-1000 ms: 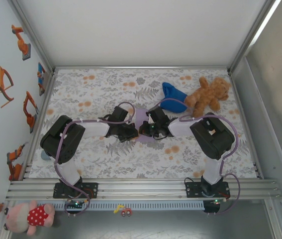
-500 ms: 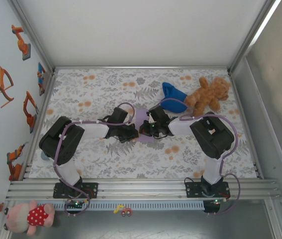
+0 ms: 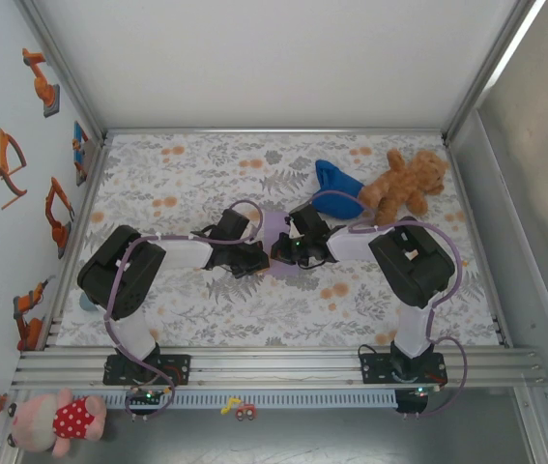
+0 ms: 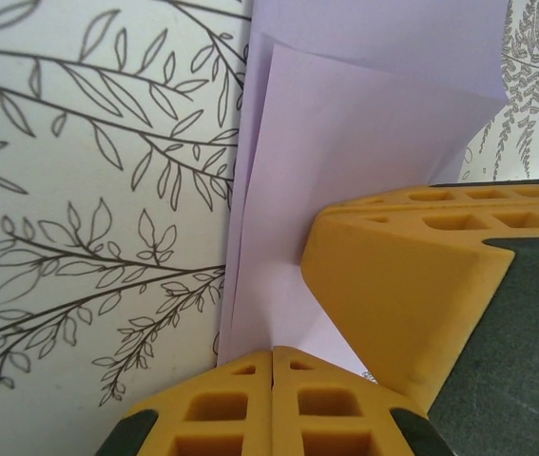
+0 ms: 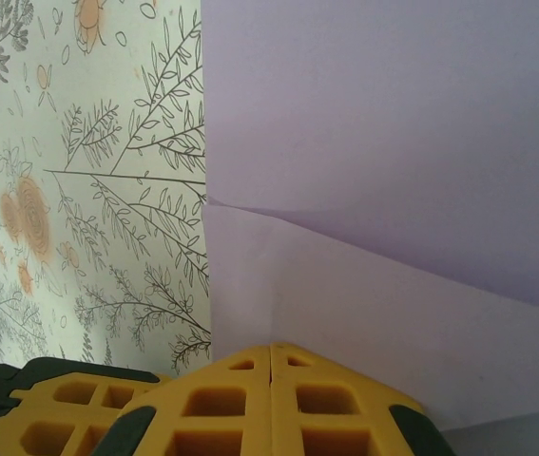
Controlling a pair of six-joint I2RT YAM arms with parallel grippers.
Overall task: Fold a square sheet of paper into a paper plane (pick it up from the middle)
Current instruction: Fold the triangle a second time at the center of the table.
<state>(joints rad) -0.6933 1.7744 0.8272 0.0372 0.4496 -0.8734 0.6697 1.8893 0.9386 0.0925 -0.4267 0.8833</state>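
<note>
The paper (image 3: 274, 228) is lying at the middle of the table (image 3: 158, 184), partly folded, with both arms meeting over it. The left end effector (image 3: 257, 257) is sitting at the sheet's left edge and the right end effector (image 3: 288, 253) is resting on top of it. Both have their fingers pressed together with nothing caught between them.

In the left wrist view, the left end effector (image 4: 273, 356) is touching down by the paper's (image 4: 345, 171) near corner, while a yellow finger of the other arm is lying across the raised layer. In the right wrist view, the right end effector (image 5: 270, 350) is bearing on a folded-over layer of the paper (image 5: 393, 123). Judging by this, the closed tips are serving as pressing tools, one pinning the sheet so it is not sliding and the other flattening a crease.

From above, the paper is looking narrower than it is long, its long axis running roughly from the arm bases toward the far edge and leaning slightly. A pointed nose is not showing clearly at either end. The teddy bear (image 3: 404, 186) and blue cloth (image 3: 336, 188) are lying side by side, toward the far right.
</note>
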